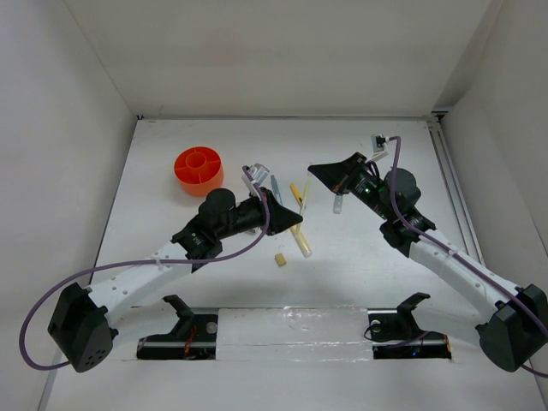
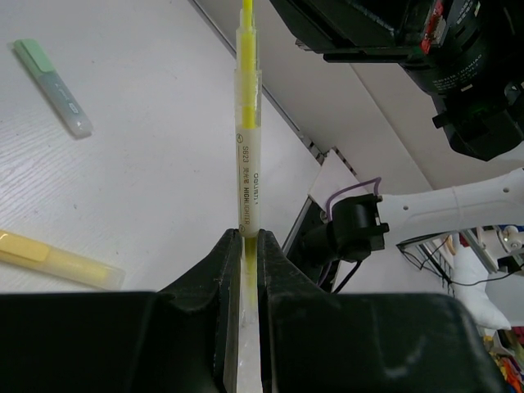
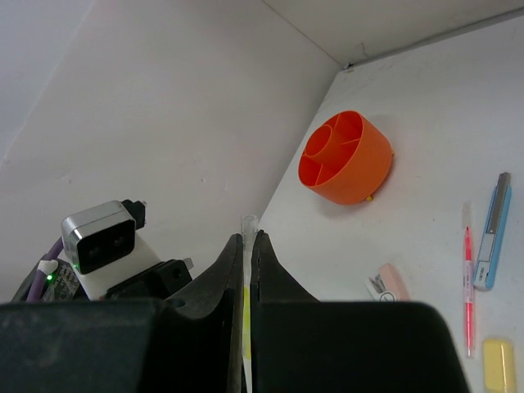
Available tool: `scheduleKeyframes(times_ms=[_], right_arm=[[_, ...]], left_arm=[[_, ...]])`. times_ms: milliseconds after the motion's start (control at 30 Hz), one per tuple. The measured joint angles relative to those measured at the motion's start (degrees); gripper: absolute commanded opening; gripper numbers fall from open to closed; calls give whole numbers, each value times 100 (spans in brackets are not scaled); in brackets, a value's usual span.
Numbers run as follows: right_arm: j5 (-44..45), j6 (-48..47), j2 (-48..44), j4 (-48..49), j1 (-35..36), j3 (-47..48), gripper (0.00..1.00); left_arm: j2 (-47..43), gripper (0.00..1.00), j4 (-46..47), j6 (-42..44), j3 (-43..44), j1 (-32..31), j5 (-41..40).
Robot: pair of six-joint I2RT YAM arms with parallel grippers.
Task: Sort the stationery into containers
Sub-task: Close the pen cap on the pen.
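Observation:
My left gripper [image 2: 244,239] [image 1: 295,219] is shut on one end of a yellow highlighter [image 2: 246,164] [image 1: 305,193], which is lifted off the table and points toward the right arm. My right gripper [image 3: 247,239] [image 1: 313,169] is also shut, pinching a thin clear-and-yellow end [image 3: 248,223] that looks like the same highlighter's far end. The orange divided cup [image 1: 199,169] [image 3: 344,157] stands at the back left, apart from both grippers. On the table lie a pale yellow highlighter [image 1: 302,242] [image 2: 57,260], a pale green one [image 1: 338,205] [image 2: 53,86], a pink pen [image 3: 468,278], a blue utility knife and a tan eraser [image 1: 279,259].
A small pink-grey block [image 3: 389,282] lies near the cup side of the pen and knife. White walls close in the table on the left, back and right. The arm bases [image 1: 291,334] sit along the near edge.

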Motion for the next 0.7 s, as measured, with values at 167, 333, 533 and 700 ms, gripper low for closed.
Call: scheduleKeyframes(times_ms=[167, 333, 533, 700], right_arm=[[2, -15, 0, 2, 7, 0, 0], [2, -37, 0, 2, 39, 0, 0], [17, -44, 0, 4, 39, 0, 0], [81, -44, 0, 4, 39, 0, 0]], left_arm=[[4, 0, 63, -2, 0, 0, 22], [4, 0, 114, -4, 0, 0, 22], [37, 0, 153, -13, 0, 0, 28], [92, 0, 162, -42, 0, 0, 39]])
